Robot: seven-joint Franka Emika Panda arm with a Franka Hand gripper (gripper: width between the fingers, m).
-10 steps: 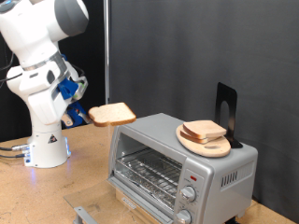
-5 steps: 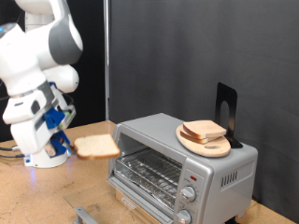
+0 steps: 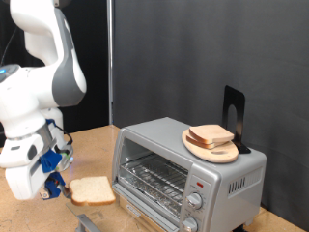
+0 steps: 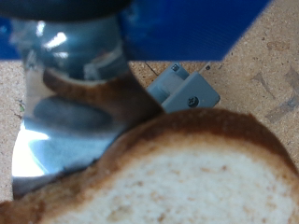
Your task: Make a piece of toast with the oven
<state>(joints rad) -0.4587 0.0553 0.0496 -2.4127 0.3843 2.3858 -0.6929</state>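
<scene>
The piece of toast (image 3: pixel 91 190) is a pale slice with a brown crust, held flat in the air low at the exterior view's left, in front of the oven (image 3: pixel 188 176). My gripper (image 3: pixel 60 186) is shut on a metal spatula, and the slice lies on its blade. The silver oven stands at the right with its door open, a wire rack (image 3: pixel 153 177) inside and two knobs (image 3: pixel 194 202) on its front. In the wrist view the slice (image 4: pixel 187 177) fills the frame close up, with the spatula's shiny blade running under its crust.
A wooden plate (image 3: pixel 211 145) with a stack of bread slices (image 3: pixel 210 135) rests on top of the oven, beside a black stand (image 3: pixel 234 114). The open oven door's edge (image 3: pixel 87 221) shows at the bottom. The wooden table (image 3: pixel 97 145) stretches behind the arm.
The arm has carried the slice down and to the left, from level with the oven's top to low in front of the oven opening. The stack on the oven has not moved.
</scene>
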